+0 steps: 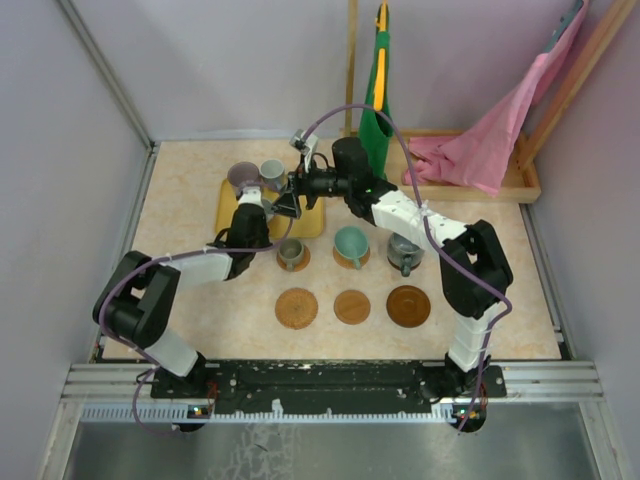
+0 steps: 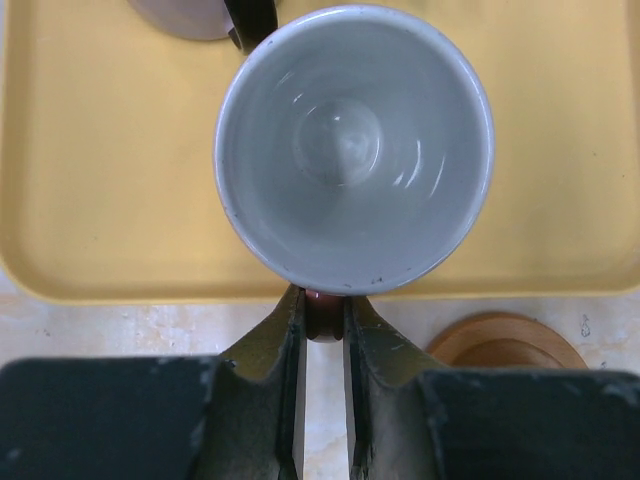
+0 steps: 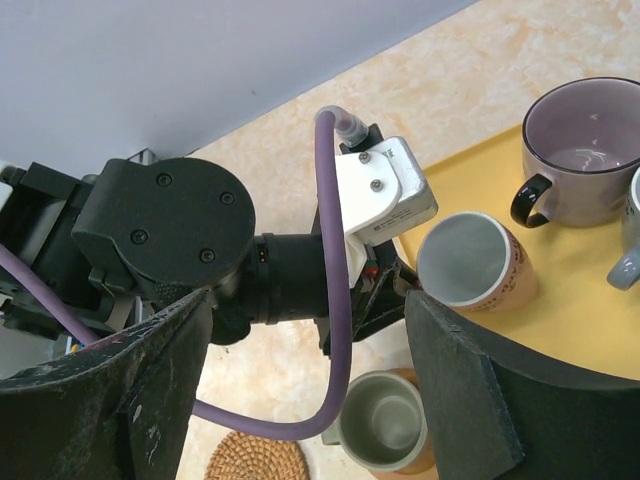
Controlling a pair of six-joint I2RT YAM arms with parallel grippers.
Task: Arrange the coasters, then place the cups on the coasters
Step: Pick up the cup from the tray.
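- The left pincer (image 2: 322, 305) is narrow: its two fingers (image 2: 280, 350) press the handle (image 2: 322, 322) of the small reddish-brown cup (image 2: 353, 150) between them. We look into the pale inside of this cup from above.
- This cup is at the near edge of the yellow tray (image 2: 100, 150). We cannot tell if its bottom rests on the tray or is lifted.
- At the far left of the tray stand the purplish mug (image 1: 243, 178) and, just to its right, a grey cup (image 1: 271, 172). They are near the held cup but apart from it.
- The right pincer (image 3: 307, 300) stands wide and holds nothing. It hangs above the wrist of the left arm, close beside the held cup, so the room around this cup is tight.
- Near of the tray, on the table (image 1: 500, 310), the far row of three coasters carries cups. The grey-green cup (image 1: 292, 253) is at the left, the teal cup (image 1: 351, 245) in the middle and the dark grey cup (image 1: 405, 250) at the right.
- The grey-green cup with its coaster is just beside the near edge of the tray, close under both wrists.
- In the near row, three bare coasters (image 1: 351, 306) lie apart from each other with free table between them. This row is open from above.
- The right arm passes on the far side of the teal cup and the dark grey cup.
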